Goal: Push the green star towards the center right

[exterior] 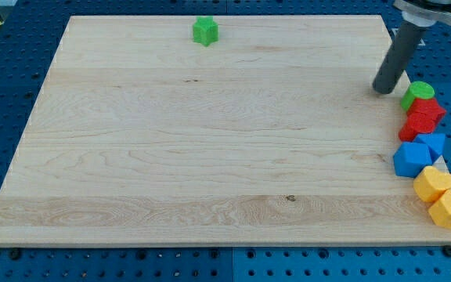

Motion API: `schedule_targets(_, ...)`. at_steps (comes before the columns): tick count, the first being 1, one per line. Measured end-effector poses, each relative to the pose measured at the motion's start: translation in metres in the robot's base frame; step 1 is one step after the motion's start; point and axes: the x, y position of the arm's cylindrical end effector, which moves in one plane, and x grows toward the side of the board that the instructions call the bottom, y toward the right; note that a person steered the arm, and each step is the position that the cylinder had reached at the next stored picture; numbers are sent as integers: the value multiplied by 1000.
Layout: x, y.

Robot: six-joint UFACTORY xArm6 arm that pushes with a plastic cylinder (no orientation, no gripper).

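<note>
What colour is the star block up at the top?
Green: the star shows clearly in the camera view.

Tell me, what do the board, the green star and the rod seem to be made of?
The board looks like pale wood, matt, with visible grain and a knot. The green star seems plastic, uniformly coloured and smooth. The rod, ending in my tip far right of the star, looks dark and matt; metal or plastic, unclear.

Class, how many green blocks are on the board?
2: the green star near the view's top edge, and a green round block at the right edge, just right of my tip. None appear hidden.
</note>
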Motion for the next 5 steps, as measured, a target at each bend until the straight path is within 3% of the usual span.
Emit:
schedule_targets(3, -12, -186)
schedule_targets(5, -76, -334)
